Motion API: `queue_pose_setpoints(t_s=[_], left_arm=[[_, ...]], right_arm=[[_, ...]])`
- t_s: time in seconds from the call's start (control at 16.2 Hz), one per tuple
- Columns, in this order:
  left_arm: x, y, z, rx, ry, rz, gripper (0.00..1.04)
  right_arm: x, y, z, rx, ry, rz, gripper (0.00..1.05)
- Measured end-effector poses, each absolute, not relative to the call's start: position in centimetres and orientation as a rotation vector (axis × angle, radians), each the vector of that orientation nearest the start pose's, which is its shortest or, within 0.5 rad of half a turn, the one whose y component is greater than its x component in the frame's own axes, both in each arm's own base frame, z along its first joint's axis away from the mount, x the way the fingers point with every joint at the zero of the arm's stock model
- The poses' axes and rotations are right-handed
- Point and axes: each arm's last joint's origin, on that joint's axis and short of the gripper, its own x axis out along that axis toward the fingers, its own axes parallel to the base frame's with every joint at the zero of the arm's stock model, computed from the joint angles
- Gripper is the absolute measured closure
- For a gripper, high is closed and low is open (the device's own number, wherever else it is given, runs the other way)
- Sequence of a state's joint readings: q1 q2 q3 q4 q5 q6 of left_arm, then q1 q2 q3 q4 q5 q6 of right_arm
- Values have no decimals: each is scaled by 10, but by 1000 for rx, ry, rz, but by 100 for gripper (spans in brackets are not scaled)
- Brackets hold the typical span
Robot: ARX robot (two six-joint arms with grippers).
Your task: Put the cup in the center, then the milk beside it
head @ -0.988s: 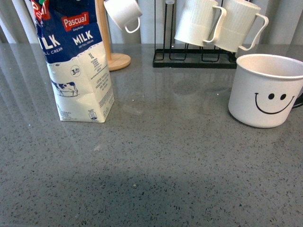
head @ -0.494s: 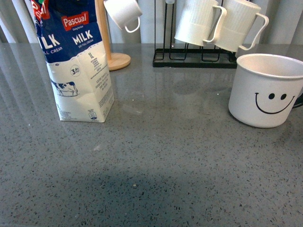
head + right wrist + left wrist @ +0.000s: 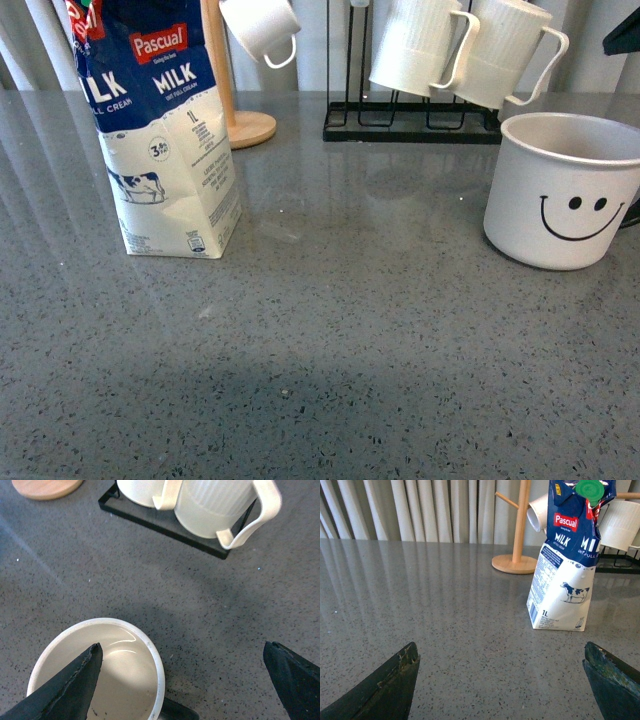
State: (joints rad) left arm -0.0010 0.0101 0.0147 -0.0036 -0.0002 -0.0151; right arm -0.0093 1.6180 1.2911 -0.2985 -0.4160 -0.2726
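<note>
The cup (image 3: 560, 190), off-white with a black smiley face and black handle, stands upright on the grey counter at the right. The milk (image 3: 160, 130), a blue-and-white Pascual carton, stands upright at the left. My right gripper (image 3: 182, 652) is open above the cup (image 3: 125, 670); one finger is over its mouth, the other out past its handle side. A dark bit of that arm (image 3: 622, 35) shows at the top right of the front view. My left gripper (image 3: 500, 655) is open and empty, low over the counter, short of the milk (image 3: 565, 565).
A black rack (image 3: 410, 125) with two ribbed white mugs (image 3: 460, 50) stands at the back, just behind the cup. A wooden mug tree (image 3: 235, 110) with a small white cup (image 3: 260, 28) stands behind the milk. Bare grey counter (image 3: 350, 300) lies between milk and cup.
A dark part of my right arm has come into the top right corner of the front view. The cup and the milk have not moved.
</note>
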Motion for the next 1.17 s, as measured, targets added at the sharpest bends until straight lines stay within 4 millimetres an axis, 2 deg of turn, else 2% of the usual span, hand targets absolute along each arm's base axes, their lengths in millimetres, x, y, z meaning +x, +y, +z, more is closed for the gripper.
queue_pose_setpoints(t_s=[0.19, 0.43, 0.68, 0.99, 1.17], left_arm=[[97, 0, 167, -15, -1, -1, 7], [97, 0, 167, -15, -1, -1, 7], [97, 0, 167, -15, -1, -1, 7], [97, 0, 167, -15, -1, -1, 7], [97, 0, 167, -15, -1, -1, 7]], right_arm=[[380, 22, 281, -186, 653, 539, 7], [382, 32, 270, -248, 693, 594, 7], [382, 31, 257, -315, 710, 589, 7], [386, 31, 251, -315, 715, 587, 62], [386, 30, 251, -307, 716, 582, 90]])
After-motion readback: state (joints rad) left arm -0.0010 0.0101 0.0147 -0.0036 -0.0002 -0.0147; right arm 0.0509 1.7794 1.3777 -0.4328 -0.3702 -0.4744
